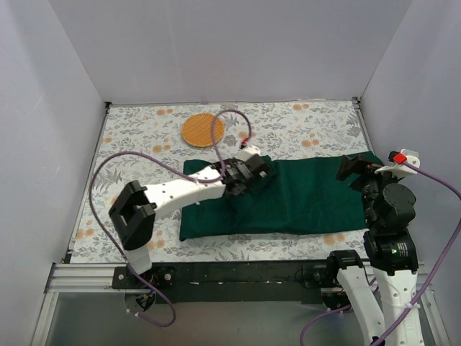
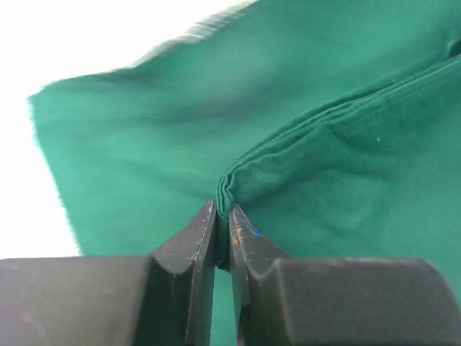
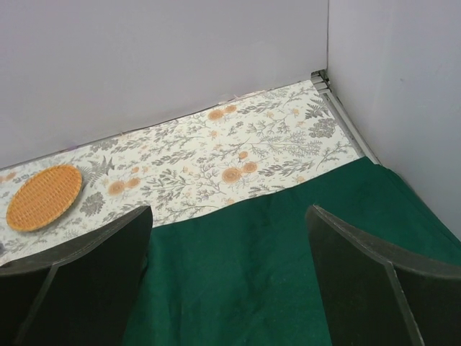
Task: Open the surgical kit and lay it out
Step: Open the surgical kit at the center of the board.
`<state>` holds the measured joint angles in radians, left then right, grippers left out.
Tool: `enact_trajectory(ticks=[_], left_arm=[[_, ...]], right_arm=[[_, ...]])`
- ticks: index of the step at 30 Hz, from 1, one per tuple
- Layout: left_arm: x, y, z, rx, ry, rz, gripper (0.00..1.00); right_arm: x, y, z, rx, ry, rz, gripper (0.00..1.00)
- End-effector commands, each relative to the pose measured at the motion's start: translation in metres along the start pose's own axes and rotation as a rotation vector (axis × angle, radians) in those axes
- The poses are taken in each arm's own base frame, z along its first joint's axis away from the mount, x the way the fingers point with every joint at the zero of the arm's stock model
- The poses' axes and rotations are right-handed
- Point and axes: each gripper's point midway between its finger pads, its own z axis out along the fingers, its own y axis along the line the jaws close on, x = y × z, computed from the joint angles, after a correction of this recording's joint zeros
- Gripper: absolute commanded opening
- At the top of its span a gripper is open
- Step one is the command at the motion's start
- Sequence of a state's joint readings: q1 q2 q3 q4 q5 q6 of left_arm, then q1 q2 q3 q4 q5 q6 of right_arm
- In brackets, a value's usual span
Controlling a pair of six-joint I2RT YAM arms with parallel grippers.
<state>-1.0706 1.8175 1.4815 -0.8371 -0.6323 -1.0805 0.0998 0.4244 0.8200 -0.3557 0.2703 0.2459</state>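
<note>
The surgical kit shows as a dark green cloth wrap (image 1: pixel 310 205) lying across the middle of the floral table, its left part bunched and folded. My left gripper (image 1: pixel 258 171) reaches over the cloth's upper left area. In the left wrist view this gripper (image 2: pixel 224 210) is shut on a layered fold of the green cloth (image 2: pixel 346 166), with the fold's edge pinched between the fingertips. My right gripper (image 1: pixel 354 170) hovers over the cloth's right end. Its fingers stand wide apart (image 3: pixel 229 216) above flat green cloth (image 3: pixel 238 281) with nothing between them.
A round woven orange basket (image 1: pixel 202 130) lies on the floral table cover (image 1: pixel 302 126) behind the cloth, also visible in the right wrist view as the orange basket (image 3: pixel 45 196). White walls close the table on three sides. A purple cable loops over the left arm.
</note>
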Motion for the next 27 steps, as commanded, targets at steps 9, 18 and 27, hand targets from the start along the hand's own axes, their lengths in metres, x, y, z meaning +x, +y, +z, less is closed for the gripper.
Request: enact_trajectory(ticks=[9,18,27], left_arm=[[0.113,0.368,-0.015,-0.913,0.161,-0.499,0.0],[0.268,0.418,0.008,-1.319,0.579,-0.712,0.0],[0.303,0.449,-0.044,-1.519,0.648,-0.91,0.16]], right_arm=[[-0.018,0.024,-0.015,-0.115,-0.11,-0.029,0.94],[-0.02,0.041,-0.028,-0.217,-0.133,-0.02,0.94],[-0.013,0.042,-0.028,-0.23,-0.122,-0.024,0.94]])
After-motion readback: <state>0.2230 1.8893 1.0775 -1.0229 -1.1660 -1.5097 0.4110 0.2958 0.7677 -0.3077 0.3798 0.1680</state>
